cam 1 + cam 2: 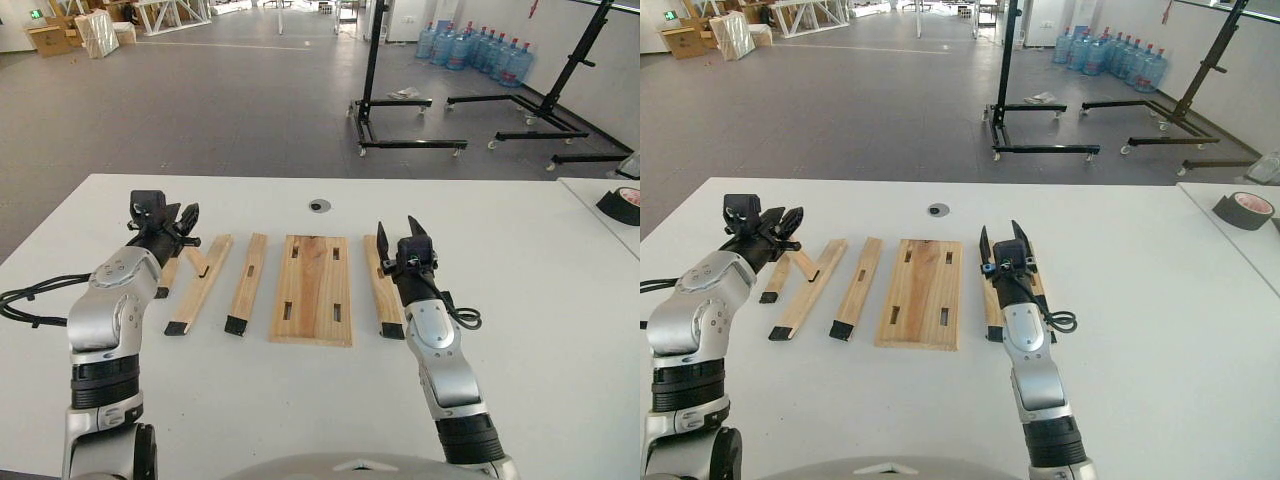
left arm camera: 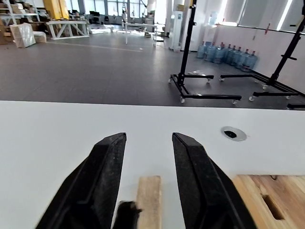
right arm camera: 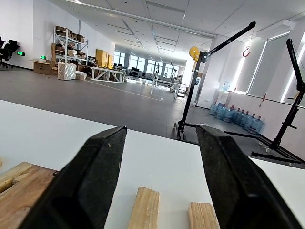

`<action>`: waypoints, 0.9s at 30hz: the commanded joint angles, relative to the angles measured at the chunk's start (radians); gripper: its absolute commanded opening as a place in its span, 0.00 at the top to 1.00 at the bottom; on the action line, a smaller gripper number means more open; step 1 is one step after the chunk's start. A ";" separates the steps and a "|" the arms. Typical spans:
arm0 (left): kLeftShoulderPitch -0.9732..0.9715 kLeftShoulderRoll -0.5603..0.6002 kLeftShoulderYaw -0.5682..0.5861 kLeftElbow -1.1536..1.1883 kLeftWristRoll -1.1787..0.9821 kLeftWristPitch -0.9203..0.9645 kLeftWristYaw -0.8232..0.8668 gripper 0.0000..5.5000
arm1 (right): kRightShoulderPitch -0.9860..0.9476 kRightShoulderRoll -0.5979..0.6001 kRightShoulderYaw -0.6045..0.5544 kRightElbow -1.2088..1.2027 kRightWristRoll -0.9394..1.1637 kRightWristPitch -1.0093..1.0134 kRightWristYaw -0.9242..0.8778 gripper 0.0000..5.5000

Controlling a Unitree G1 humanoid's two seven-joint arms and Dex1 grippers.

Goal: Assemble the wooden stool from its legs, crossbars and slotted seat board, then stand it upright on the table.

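The slotted seat board (image 1: 311, 290) lies flat at the table's centre. To its left lie two long legs (image 1: 201, 283) (image 1: 247, 282), side by side. Further left, shorter pieces (image 1: 170, 274) lie partly under my left arm. My left gripper (image 1: 178, 216) hovers open over the far ends of those pieces; in the left wrist view a wooden end (image 2: 148, 194) sits below its fingers (image 2: 109, 162). Right of the board lie two more wooden pieces (image 1: 383, 288). My right gripper (image 1: 398, 228) is open above their far ends (image 3: 143, 209), holding nothing.
A round grommet hole (image 1: 320, 205) sits in the white table (image 1: 520, 300) beyond the board. A tape roll (image 1: 622, 204) rests on a neighbouring table at far right. A black cable (image 1: 30, 300) trails off the left side. Black wheeled frames (image 1: 410, 140) stand on the floor beyond.
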 commanded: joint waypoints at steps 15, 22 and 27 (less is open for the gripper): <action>-0.281 -0.036 0.074 0.146 -0.078 -0.175 -0.029 0.68 | -0.023 -0.007 0.002 0.041 -0.003 -0.035 0.013 0.51; -0.150 -0.089 0.029 0.596 -0.022 -0.336 -0.138 0.68 | -0.027 -0.015 0.018 0.052 -0.018 -0.050 0.025 0.51; -0.216 -0.094 0.043 0.616 -0.062 -0.384 -0.166 0.68 | 0.008 -0.015 0.023 0.038 -0.017 -0.048 0.026 0.51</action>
